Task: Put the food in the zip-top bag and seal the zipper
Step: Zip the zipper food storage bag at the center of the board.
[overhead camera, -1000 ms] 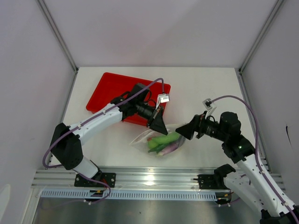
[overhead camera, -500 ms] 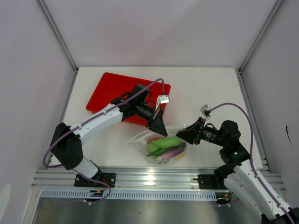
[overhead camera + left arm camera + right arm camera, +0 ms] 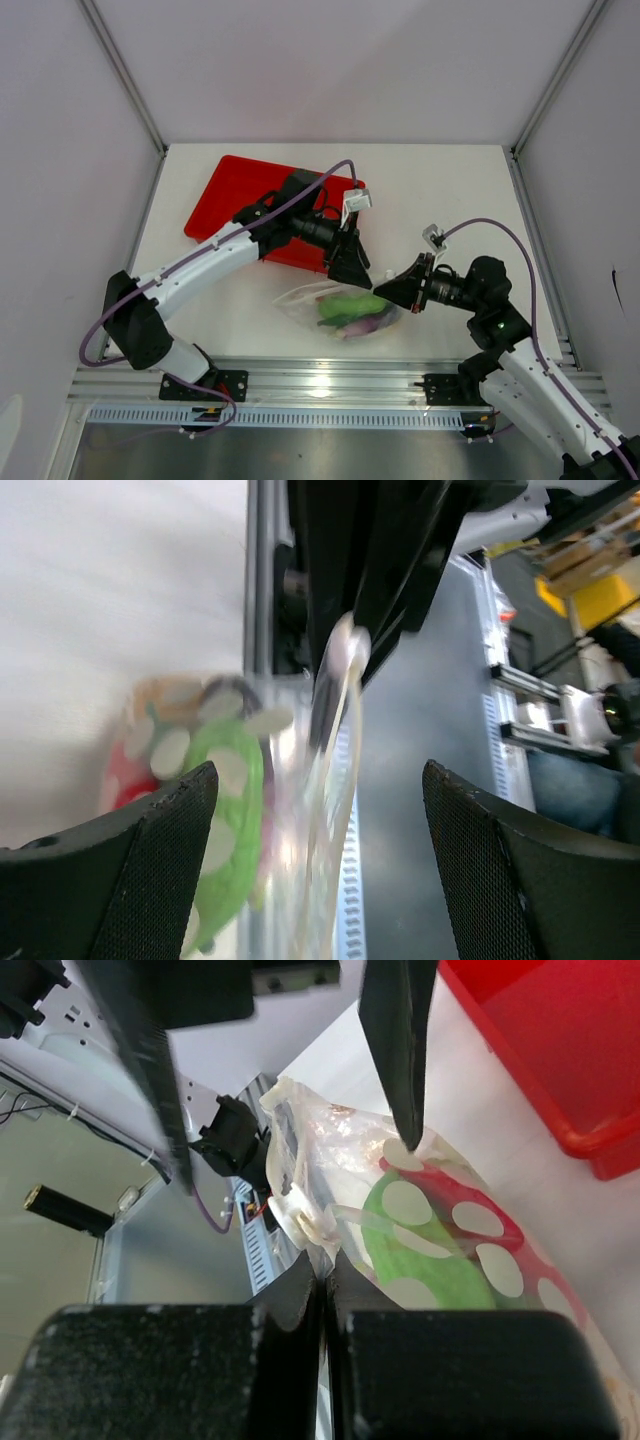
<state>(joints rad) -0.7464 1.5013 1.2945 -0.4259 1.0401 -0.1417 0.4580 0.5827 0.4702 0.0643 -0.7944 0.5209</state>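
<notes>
1. The zip-top bag lies close to the near edge of the table, about midway along it. It sits just in front of the near right corner of the red tray. The food, green, purple and red pieces, is inside it.
2. My right claw is pinched tight. I judge that it has the film at the bag's right-hand edge between its tips, since the left wrist view shows the film hanging from them.
3. My left claw stands wide, one finger either side of the bag's far edge, touching nothing that I can see.
4. The film looks thin, limp and crinkly, so I expect it to fold and slip rather than keep its shape. The load seems light but loose, and it will likely roll to the low side if I lift one corner.
5. The best hold, I judge, is a flat, firm pinch on the zipper, the stiffest part of the bag, taken at its ends. I cannot pick that strip out for certain in these views.
6. I can read no brand, label or lettering. Both wrist views show pale round spots over the food, and I cannot tell whether they are printed on the film.
</notes>
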